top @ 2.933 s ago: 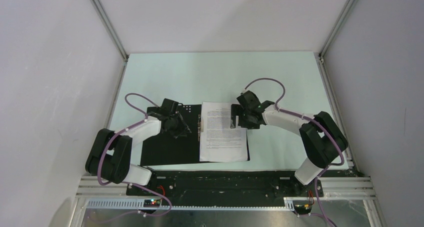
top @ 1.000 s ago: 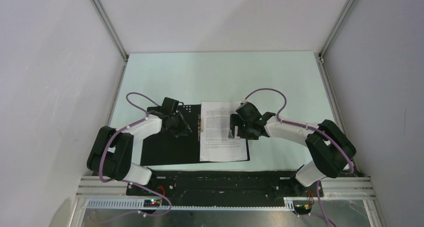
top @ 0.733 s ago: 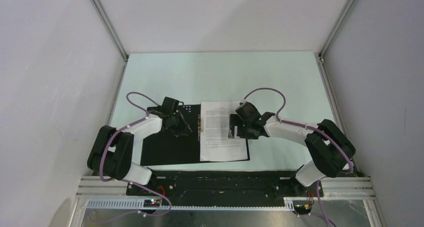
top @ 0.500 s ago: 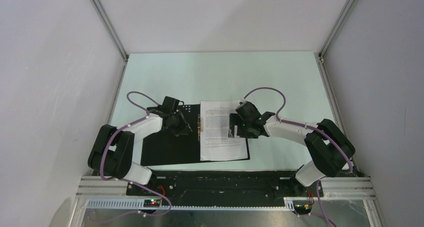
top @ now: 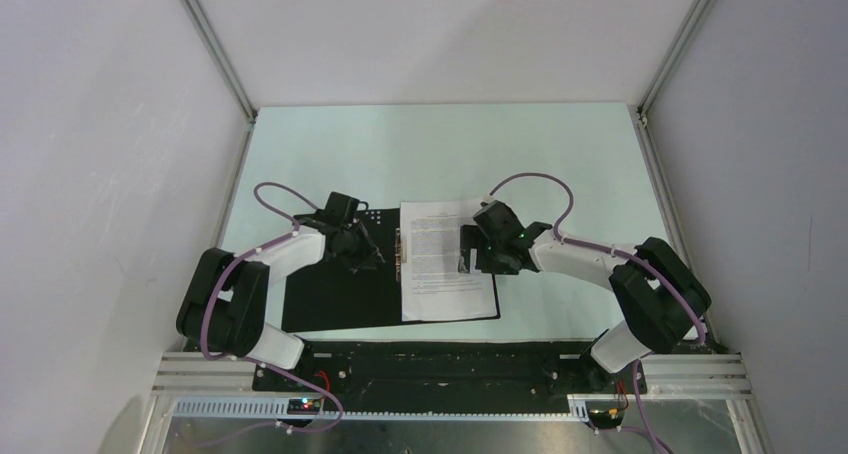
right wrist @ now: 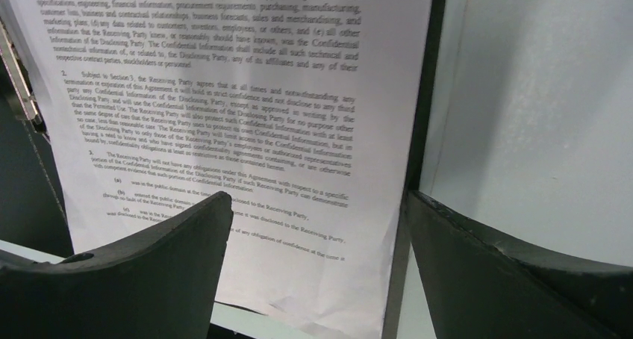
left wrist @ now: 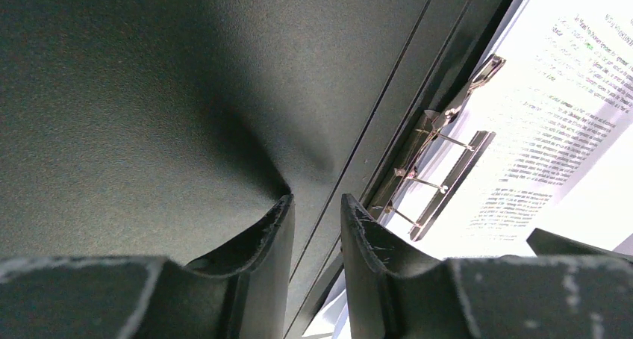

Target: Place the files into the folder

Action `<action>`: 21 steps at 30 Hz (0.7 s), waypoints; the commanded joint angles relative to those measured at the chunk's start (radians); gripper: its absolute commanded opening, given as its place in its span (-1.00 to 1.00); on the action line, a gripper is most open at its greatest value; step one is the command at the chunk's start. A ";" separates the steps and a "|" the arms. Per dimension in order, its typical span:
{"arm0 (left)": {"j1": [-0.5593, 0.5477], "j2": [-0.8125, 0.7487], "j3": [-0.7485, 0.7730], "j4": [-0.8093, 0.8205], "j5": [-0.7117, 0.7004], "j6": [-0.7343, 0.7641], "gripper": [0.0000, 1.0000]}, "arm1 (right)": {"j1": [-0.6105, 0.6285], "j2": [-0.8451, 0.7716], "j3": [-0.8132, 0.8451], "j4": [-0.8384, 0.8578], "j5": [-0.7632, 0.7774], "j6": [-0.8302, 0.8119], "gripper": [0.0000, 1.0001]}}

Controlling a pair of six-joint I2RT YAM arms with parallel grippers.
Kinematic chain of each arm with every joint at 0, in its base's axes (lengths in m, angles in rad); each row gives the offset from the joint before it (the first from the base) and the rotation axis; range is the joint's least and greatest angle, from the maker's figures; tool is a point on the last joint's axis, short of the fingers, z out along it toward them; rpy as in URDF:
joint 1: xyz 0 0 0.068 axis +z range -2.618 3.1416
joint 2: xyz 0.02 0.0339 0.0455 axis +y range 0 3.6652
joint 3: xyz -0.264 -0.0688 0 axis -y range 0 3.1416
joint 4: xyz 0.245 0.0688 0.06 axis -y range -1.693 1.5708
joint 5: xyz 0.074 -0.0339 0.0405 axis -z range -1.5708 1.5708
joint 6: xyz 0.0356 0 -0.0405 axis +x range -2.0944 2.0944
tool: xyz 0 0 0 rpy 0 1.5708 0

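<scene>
One printed sheet (top: 447, 264) lies in one open folder (top: 335, 296), left jaws barely parted, right jaws wide.

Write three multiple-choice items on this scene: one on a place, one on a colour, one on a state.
1. Where does the printed sheet lie?
A. On the right half of the open folder
B. On the bare table beyond it
C. Leaning on the back wall

2. What colour is the folder's inside?
A. Red
B. Blue
C. Black

3. How is the right gripper?
A. Shut on the sheet
B. Open, jaws wide
C. Out of view

Answers: 1 A, the top view shows the sheet flat beside the spine with a black border around it. 2 C, the bare left half is black. 3 B, the right wrist view shows the fingers far apart, straddling the sheet's right edge.
</scene>
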 commanded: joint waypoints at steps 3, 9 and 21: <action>0.008 0.016 0.018 -0.009 -0.027 0.019 -0.29 | -0.059 -0.043 -0.010 -0.063 0.028 -0.051 0.85; 0.008 0.017 0.021 -0.009 -0.026 0.023 -0.28 | -0.115 -0.046 0.023 -0.032 0.007 -0.095 0.86; 0.009 0.034 0.024 -0.009 -0.023 0.025 -0.29 | -0.153 0.340 0.531 0.010 0.096 -0.240 0.24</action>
